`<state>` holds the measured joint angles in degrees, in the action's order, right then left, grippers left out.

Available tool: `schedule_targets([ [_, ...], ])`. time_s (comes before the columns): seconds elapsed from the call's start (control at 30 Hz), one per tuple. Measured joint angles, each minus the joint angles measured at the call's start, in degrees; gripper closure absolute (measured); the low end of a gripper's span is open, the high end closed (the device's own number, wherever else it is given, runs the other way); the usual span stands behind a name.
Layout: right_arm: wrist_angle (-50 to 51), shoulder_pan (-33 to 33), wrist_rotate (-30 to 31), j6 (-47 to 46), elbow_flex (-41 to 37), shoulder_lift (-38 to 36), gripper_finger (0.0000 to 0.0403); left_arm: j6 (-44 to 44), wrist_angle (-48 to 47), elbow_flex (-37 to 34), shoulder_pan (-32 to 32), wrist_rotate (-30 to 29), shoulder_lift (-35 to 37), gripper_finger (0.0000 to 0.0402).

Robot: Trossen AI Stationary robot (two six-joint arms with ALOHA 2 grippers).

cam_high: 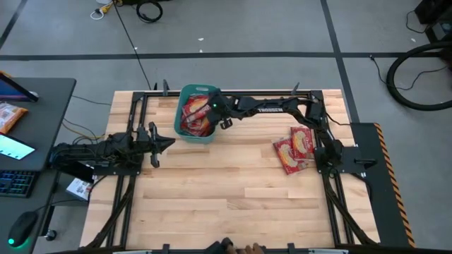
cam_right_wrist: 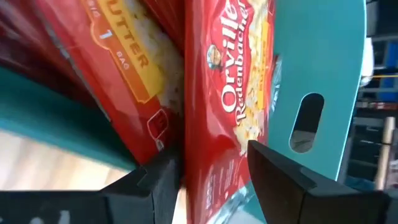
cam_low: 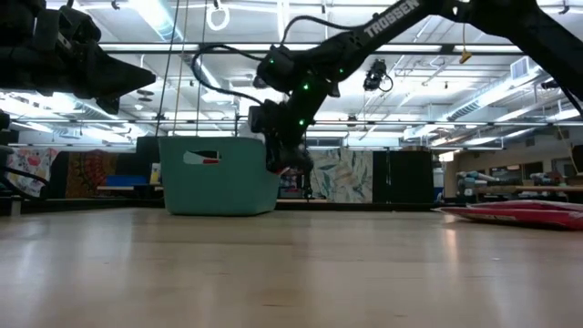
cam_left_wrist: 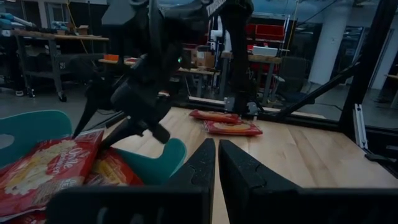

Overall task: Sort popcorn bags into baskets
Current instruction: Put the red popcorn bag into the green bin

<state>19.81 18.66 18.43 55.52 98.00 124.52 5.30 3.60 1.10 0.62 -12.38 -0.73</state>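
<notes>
The teal basket stands at the table's far middle with several red popcorn bags in it; it also shows in the low view. My right gripper reaches over the basket's right rim, part open around one red popcorn bag that lies against other bags by the basket wall. My left gripper is shut and empty, left of the basket's near corner; it also shows in the left wrist view. More red bags lie flat on the table at the right. My right gripper has the bag's near end between its two fingers, one at each long edge, with the printed face toward the wrist camera. The fingers slant down from the table's right, along the bag. The bag's far part lies in the basket against the wall.
A dark desk left of the table holds a screen, a keyboard and an orange-and-white packet. Bare wood fills the table's middle and near part. The arm mounts stand at the table's left and right edges.
</notes>
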Motion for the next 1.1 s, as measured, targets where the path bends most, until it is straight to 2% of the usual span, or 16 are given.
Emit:
schedule_targets([
  [0.2, -5.7, 0.9, 0.2, 2.7, -2.4, 0.0, 0.0241, -0.1, -0.1, 0.0, 0.0, 0.0, 0.0, 0.0377],
  [0.37, -5.5, 1.3, -0.4, 4.1, -2.4, 0.0, 0.0317, -0.1, -0.1, 0.0, 0.0, 0.0, 0.0, 0.0377],
  [0.5, -6.5, 1.1, 1.8, 4.5, -2.3, 0.0, 0.0378, 0.0, -0.1, 0.0, 0.0, 0.0, 0.0, 0.0377],
  [0.83, -13.0, -3.7, 13.0, 18.5, -2.4, -0.5, 0.0368, 0.3, -0.4, 0.0, 0.0, 0.0, 0.0, 0.0377],
  [1.1, -13.0, -5.8, 15.1, 25.8, -1.6, -2.8, 0.0373, 0.6, -0.7, 0.0, 0.0, 0.1, 0.0, 0.0377],
])
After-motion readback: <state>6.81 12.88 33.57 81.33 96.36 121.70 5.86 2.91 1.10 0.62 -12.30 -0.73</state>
